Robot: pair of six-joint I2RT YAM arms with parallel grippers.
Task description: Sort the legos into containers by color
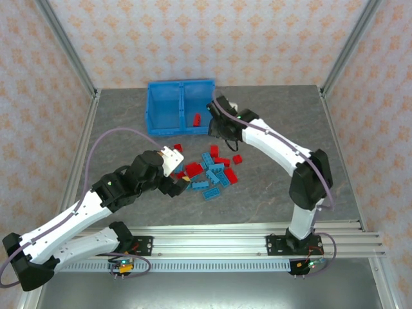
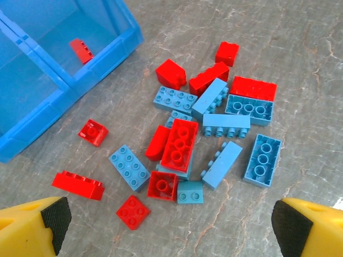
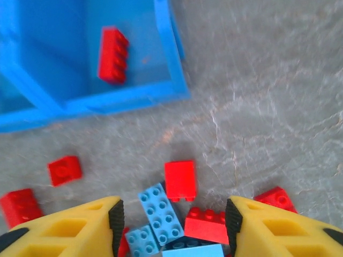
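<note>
The legos, red and light blue bricks, lie in a loose pile point(image 1: 209, 172) on the grey table in front of the blue bin point(image 1: 180, 130). One red brick point(image 1: 197, 119) lies in the bin's right compartment and shows again as the red brick point(image 3: 112, 53) in the right wrist view. My left gripper point(image 2: 171, 230) hangs open over the near edge of the pile point(image 2: 214, 134), nothing between its pads. My right gripper point(image 3: 174, 219) is open just in front of the bin, above a red brick point(image 3: 180, 180) and a blue brick point(image 3: 161, 213), holding nothing.
Stray red bricks point(image 2: 77, 184) lie left of the pile, one small red brick point(image 2: 92, 132) close to the bin wall point(image 2: 115, 51). The left compartment point(image 1: 163, 106) looks bare. Metal frame posts stand at the table's back corners, and a rail point(image 1: 212, 241) runs along the near edge.
</note>
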